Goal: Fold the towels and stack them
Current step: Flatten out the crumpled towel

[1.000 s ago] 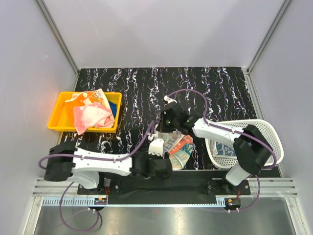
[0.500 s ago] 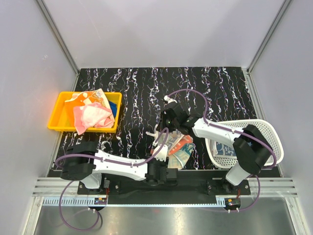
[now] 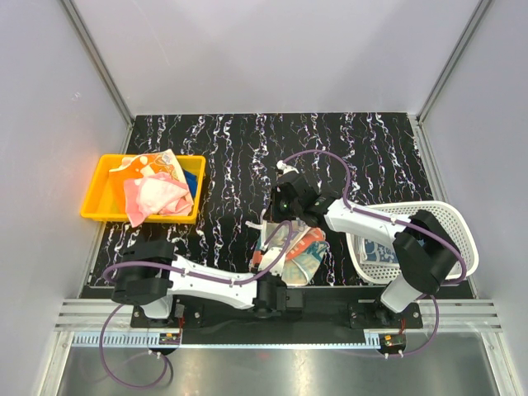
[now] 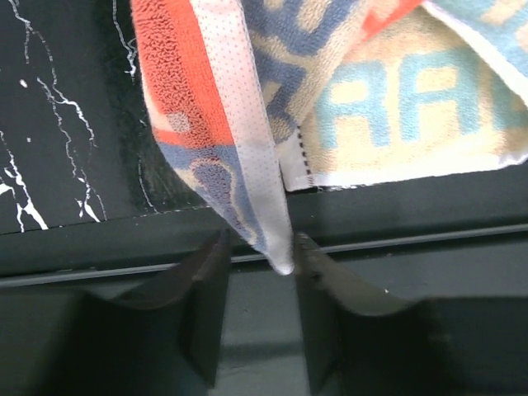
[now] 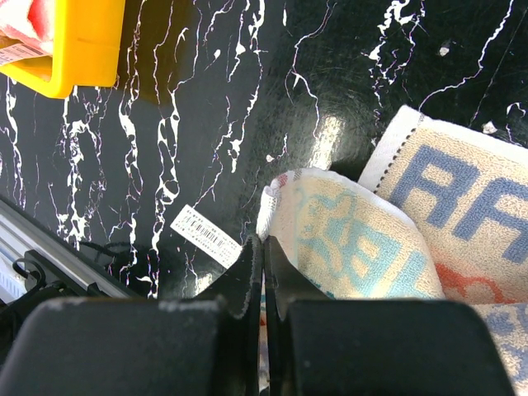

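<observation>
A cartoon-printed orange, teal and white towel (image 3: pixel 301 252) lies crumpled at the table's near middle. Its far edge is lifted by my right gripper (image 3: pixel 285 214), whose jaws are shut on a fold of it (image 5: pixel 355 239). In the right wrist view that gripper (image 5: pixel 263 244) shows a thin strip of cloth between its fingers. My left gripper (image 3: pixel 266 252) is at the towel's near left corner. In the left wrist view the towel (image 4: pixel 396 107) hangs a pointed corner down between the left gripper's (image 4: pixel 260 247) fingers, which stand apart on either side of it.
A yellow tray (image 3: pixel 95 198) at the left holds a pink towel (image 3: pixel 153 196), a blue towel (image 3: pixel 194 177) and a printed one. A white mesh basket (image 3: pixel 450 219) stands at the right. A white barcode tag (image 5: pixel 206 236) lies on the black marbled table (image 3: pixel 247 148).
My left arm has lowered its gripper slightly at the towel's near corner, its jaws narrowing around it. The right arm has not moved.
</observation>
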Available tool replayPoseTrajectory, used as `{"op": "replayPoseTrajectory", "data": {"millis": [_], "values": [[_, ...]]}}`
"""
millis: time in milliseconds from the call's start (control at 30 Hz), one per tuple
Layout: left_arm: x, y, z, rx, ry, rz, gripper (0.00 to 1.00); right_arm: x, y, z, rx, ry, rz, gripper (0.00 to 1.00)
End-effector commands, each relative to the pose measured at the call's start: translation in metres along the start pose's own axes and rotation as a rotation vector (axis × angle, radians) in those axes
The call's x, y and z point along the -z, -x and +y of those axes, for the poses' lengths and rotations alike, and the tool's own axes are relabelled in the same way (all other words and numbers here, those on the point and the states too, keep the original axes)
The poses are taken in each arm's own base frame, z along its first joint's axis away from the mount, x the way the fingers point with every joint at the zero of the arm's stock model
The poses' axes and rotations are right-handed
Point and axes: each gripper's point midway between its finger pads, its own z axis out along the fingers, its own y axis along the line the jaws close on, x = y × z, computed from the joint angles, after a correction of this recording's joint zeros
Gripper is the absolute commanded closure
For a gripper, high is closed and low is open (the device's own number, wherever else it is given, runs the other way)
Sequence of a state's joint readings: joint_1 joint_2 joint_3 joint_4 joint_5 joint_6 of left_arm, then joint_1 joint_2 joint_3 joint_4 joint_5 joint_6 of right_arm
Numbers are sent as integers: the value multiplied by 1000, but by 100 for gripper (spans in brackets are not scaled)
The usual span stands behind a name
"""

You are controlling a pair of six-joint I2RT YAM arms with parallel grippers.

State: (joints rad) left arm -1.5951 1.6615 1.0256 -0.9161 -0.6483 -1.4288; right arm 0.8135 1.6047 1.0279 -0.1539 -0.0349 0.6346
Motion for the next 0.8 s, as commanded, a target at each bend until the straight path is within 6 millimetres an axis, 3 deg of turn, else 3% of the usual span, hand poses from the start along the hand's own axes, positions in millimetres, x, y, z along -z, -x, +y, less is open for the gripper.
{"op": "replayPoseTrajectory", "data": {"millis": [0, 200, 433, 567, 767], "values": [[-4, 12, 6, 30, 23, -66, 71, 2, 13, 12, 0, 22, -52, 100], [-8, 7, 5, 21, 30, -59, 76, 3, 11, 11, 2, 19, -49, 100], [-1, 13, 21, 41, 51, -69, 91, 6, 17, 8, 5, -2, -74, 100], [19, 37, 39, 82, 37, -128, 100, 15, 28, 7, 32, -32, -102, 100], [70, 100, 65, 147, -38, -252, 100, 61, 72, 18, 101, -67, -234, 100]]}}
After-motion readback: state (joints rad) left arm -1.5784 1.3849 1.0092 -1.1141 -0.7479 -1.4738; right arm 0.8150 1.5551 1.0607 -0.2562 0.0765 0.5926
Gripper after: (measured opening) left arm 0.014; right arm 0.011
